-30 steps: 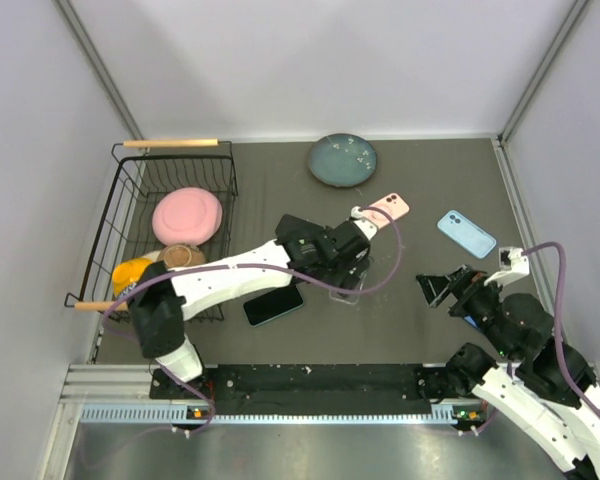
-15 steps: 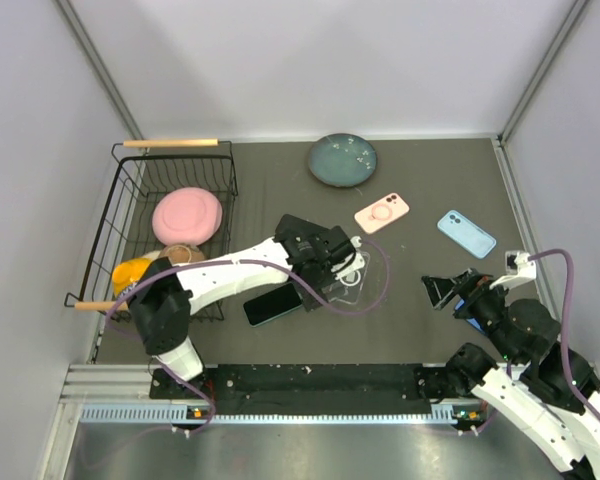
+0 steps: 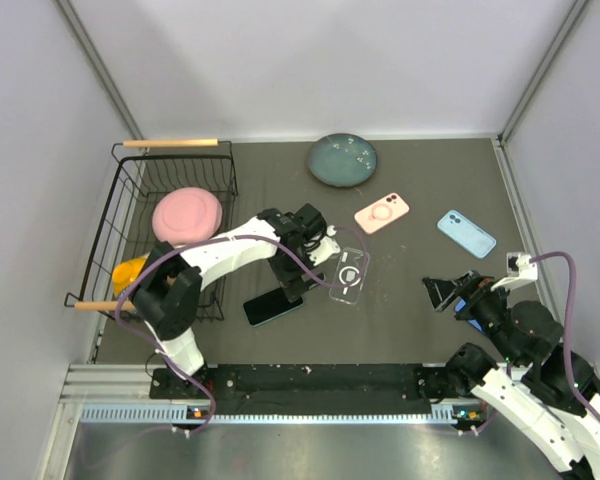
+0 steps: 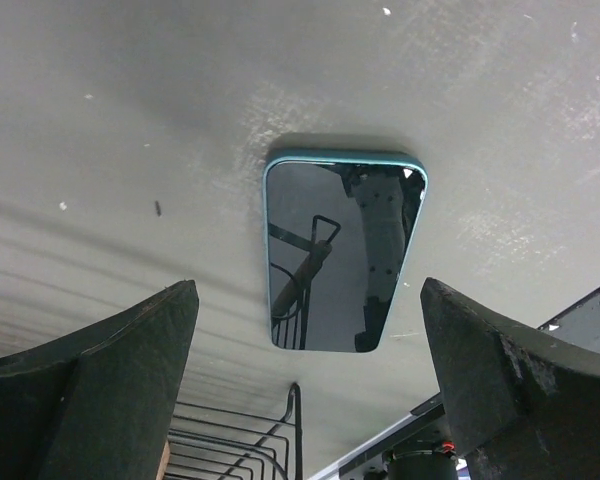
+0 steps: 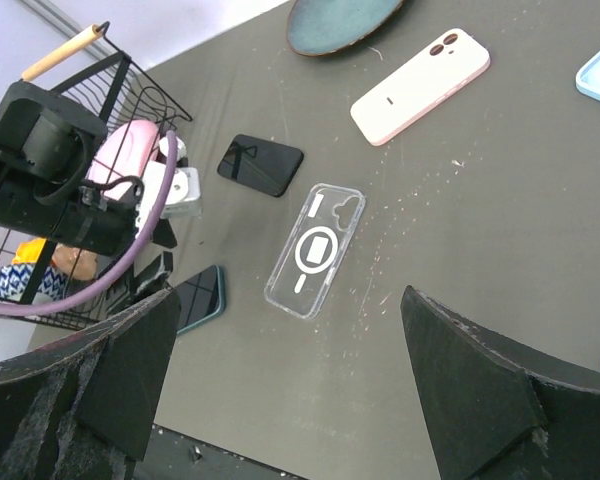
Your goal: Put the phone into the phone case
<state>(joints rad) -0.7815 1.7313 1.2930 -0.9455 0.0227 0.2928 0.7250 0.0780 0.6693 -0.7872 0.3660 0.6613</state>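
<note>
The phone [image 3: 273, 307] lies screen up on the dark table, its edge teal; it also shows in the left wrist view [image 4: 342, 250] and the right wrist view [image 5: 195, 298]. The clear phone case [image 3: 348, 273] rests flat just right of it, its ring marking showing [image 5: 315, 249]. My left gripper [image 3: 292, 278] hangs open over the table between them, with the phone just beyond its fingertips [image 4: 305, 400]. At the right, my right gripper [image 3: 445, 290] stays open and empty, raised and facing the case [image 5: 290, 400].
A pink case [image 3: 382, 212] and a blue case [image 3: 467, 233] lie at the back right. A teal plate [image 3: 342, 160] sits behind them. A flat black rectangle [image 5: 260, 165] lies behind the clear case. The wire basket [image 3: 130, 215] holding a pink dish [image 3: 187, 214] stands at the left.
My left gripper opened and let go of the clear case, which now lies flat. The arm then swung left toward the phone. The right arm barely moved.
</note>
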